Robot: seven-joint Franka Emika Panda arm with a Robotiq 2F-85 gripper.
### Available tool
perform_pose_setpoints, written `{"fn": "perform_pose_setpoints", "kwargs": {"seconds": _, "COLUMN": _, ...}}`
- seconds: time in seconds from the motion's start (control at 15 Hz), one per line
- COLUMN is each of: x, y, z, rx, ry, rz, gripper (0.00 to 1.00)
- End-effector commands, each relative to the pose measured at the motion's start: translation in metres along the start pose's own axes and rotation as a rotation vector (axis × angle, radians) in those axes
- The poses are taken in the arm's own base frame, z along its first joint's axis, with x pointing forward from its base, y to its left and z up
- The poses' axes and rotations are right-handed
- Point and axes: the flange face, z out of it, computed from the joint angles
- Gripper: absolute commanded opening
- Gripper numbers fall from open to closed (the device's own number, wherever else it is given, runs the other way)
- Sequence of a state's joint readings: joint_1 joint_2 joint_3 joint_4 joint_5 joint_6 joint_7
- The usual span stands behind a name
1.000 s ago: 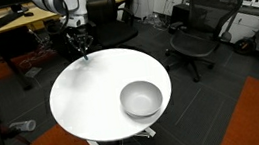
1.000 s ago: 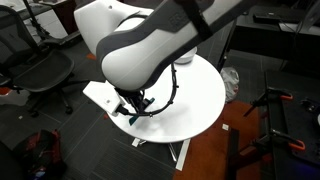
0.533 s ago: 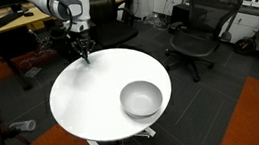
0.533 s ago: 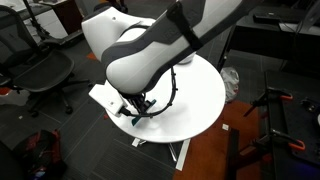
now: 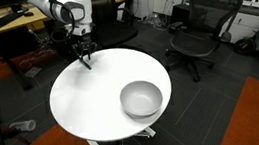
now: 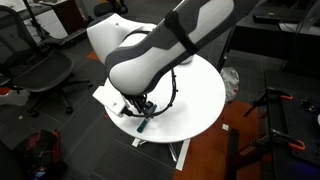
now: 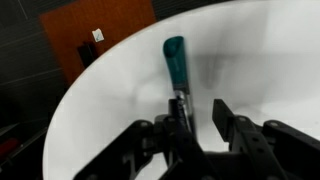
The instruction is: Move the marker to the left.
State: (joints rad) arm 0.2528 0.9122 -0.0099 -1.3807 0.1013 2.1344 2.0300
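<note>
The marker [image 7: 176,68] is a thin dark stick with a teal end. In the wrist view it lies on the round white table [image 7: 250,50], its dark end reaching between my jaws beside the left finger. My gripper [image 7: 203,118] is open, with a white gap between the fingers. In an exterior view the gripper [image 5: 84,58] is low over the table's far edge. In an exterior view the gripper [image 6: 140,108] sits under the bulky arm, and the marker's teal part [image 6: 143,124] shows just below it near the table rim.
A grey bowl [image 5: 141,99] stands on the table [image 5: 83,99], well away from the gripper. Black office chairs [image 5: 196,28] and desks surround the table. The arm's body [image 6: 160,45] hides much of the table [image 6: 200,85] in an exterior view.
The gripper has come down a little toward the table's edge. The marker's teal part now shows on the table below it.
</note>
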Motion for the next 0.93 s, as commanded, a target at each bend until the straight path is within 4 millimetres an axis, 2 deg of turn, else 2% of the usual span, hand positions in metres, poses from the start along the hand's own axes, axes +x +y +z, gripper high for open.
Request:
{"fn": "perform_pose_setpoints", "kwargs": {"seconds": 0.0, "x": -0.001, "y": -0.002, "z": -0.009, "rx": -0.019, "ry": -0.033, "rz": -0.020, "gripper": 0.74}}
{"fn": "perform_pose_setpoints", "kwargs": {"seconds": 0.27, "x": 0.004, "y": 0.005, "z": -0.030, "rx": -0.008, "ry": -0.051, "rz": -0.108, "gripper": 1.00}}
{"fn": "perform_pose_setpoints", "kwargs": {"seconds": 0.6, "x": 0.023, "y": 0.010, "z": -0.077, "rx": 0.017, "ry": -0.101, "rz": -0.263, "gripper": 1.00}}
{"fn": "perform_pose_setpoints", "kwargs": {"seconds": 0.87, "x": 0.049, "y": 0.022, "z": -0.111, "rx": 0.010, "ry": -0.123, "rz": -0.395, "gripper": 1.00}}
